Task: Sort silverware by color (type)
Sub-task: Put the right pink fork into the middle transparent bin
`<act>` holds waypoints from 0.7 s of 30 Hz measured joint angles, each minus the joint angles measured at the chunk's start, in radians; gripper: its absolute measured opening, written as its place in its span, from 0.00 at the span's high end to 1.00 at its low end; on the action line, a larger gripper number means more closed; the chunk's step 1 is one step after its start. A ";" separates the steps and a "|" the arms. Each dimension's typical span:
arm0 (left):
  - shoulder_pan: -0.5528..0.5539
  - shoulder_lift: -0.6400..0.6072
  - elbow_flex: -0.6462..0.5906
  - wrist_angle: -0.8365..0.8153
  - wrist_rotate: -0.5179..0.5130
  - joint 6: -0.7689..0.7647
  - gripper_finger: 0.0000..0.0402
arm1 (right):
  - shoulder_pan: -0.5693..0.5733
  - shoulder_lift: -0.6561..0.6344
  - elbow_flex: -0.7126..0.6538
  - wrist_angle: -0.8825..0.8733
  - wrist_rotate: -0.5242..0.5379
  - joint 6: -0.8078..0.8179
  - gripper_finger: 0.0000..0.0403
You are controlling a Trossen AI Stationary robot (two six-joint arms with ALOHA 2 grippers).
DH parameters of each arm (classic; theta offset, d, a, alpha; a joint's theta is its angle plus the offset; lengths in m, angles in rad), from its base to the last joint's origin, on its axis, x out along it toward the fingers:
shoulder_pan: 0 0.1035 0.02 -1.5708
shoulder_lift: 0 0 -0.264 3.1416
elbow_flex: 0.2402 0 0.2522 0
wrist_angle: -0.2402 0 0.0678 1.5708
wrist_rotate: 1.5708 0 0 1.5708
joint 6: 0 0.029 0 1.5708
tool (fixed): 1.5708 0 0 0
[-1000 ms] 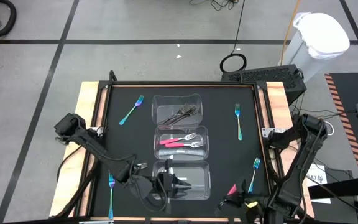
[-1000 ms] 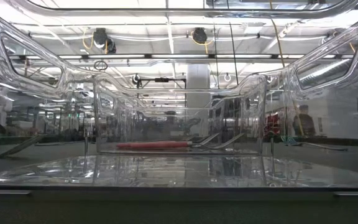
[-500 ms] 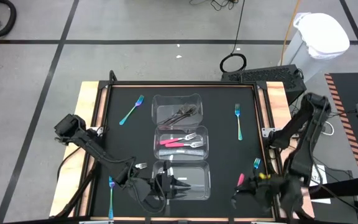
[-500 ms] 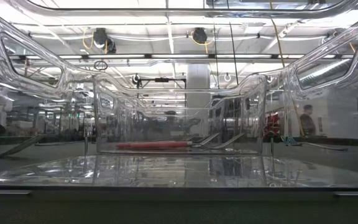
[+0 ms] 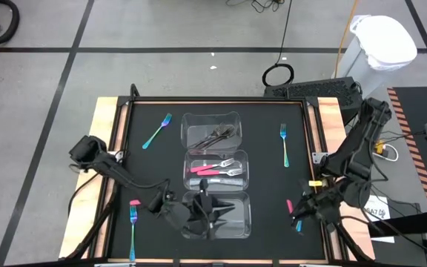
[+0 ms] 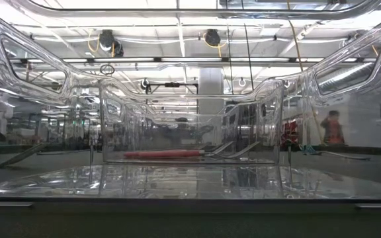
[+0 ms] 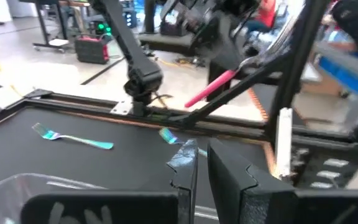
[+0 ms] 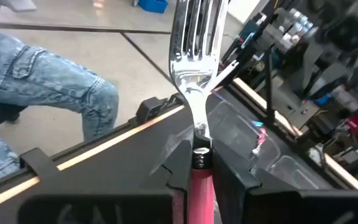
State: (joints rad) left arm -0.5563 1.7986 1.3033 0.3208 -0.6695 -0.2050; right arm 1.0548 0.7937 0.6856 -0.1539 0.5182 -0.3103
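Note:
Three clear containers stand in a column mid-table. The far one (image 5: 212, 132) holds dark grey forks, the middle one (image 5: 216, 169) holds pink forks (image 6: 164, 154), and over the near one (image 5: 236, 222) my left gripper (image 5: 217, 210) hangs shut with nothing in it (image 7: 196, 162). My right gripper (image 5: 300, 213) is near the right edge, shut on a pink-handled fork (image 5: 289, 205). Teal forks lie flat on the mat at the far left (image 5: 157, 130), far right (image 5: 285, 144) and near left (image 5: 133, 226). Another teal fork (image 5: 298, 225) is mostly hidden under the right gripper. My right gripper pinches the fork between its two fingers where the pink handle meets the silver neck (image 8: 201, 163). The fingers come nearly level from the table's right side. The tines (image 8: 194, 37) stand out past the fingertips, and the fork is lifted clear of the mat.
A raised frame (image 5: 313, 148) edges the black mat. The handle end of another pink fork (image 5: 134, 202), mostly hidden under my left arm, shows beside the near-left teal fork. A person's leg in jeans (image 8: 48, 81) shows beyond the table, and another person (image 6: 333, 129) stands far back in the room.
My right gripper has carried the pink fork from the near edge toward the far and right edges, clear of the mat, and has turned as it went. My left gripper has shifted a little toward the far edge above the near container.

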 joint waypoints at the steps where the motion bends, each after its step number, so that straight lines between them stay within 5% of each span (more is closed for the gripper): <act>1: 0.009 0.013 0.000 0.013 0.000 0.004 0.90 | -0.002 -0.010 -0.005 0.001 0.000 -0.011 0.91; 21: 0.068 0.048 0.000 0.129 0.079 -0.004 0.90 | -0.088 -0.219 -0.089 0.005 -0.244 -0.120 0.91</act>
State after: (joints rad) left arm -0.4886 1.8465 1.3033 0.4494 -0.5905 -0.2085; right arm 0.9672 0.5749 0.5966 -0.1485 0.2738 -0.4306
